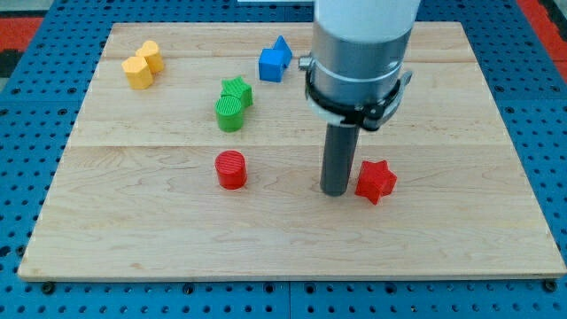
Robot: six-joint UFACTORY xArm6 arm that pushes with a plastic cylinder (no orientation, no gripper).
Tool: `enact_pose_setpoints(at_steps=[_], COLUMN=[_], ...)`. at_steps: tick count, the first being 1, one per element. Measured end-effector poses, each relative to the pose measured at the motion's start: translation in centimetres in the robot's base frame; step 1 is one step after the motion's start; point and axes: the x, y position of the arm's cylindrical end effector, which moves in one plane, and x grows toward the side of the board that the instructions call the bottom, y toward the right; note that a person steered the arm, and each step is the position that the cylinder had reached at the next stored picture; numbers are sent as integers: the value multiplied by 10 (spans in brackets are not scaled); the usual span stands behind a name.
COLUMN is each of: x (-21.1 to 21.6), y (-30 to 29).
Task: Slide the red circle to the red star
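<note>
The arm's dark rod comes down from a broad grey housing at the view's top, and its tip (pixel 334 190) rests on the wooden desk (pixel 133 239) just to the view's left of the red star (pixel 376 181), close beside it and perhaps touching (the gap is too narrow to judge). There are no jaws on this arm, only the rod, so nothing is grasped.

The red circle (pixel 231 169) stands well apart from the tip, off to the view's left at about the same level on the board, with bare wood between it and the rod. Above the red circle, toward the view's top, a green cylinder (pixel 229 114) sits touching a green star (pixel 237 90). Two blue blocks (pixel 275 61), a cube and a triangle just behind it, lie farther up and to the right of these. Near the desk's upper left corner, two yellow blocks (pixel 142 65) sit pressed together. A blue pegboard (pixel 35 106) surrounds the desk.
</note>
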Motion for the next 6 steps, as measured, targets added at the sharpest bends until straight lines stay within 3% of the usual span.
enact_pose_setpoints(at_steps=[1, 2, 3, 4, 5, 6], x=[12, -2, -43, -60, -76, -76], y=[-90, -132, -116, -158, -120, -35])
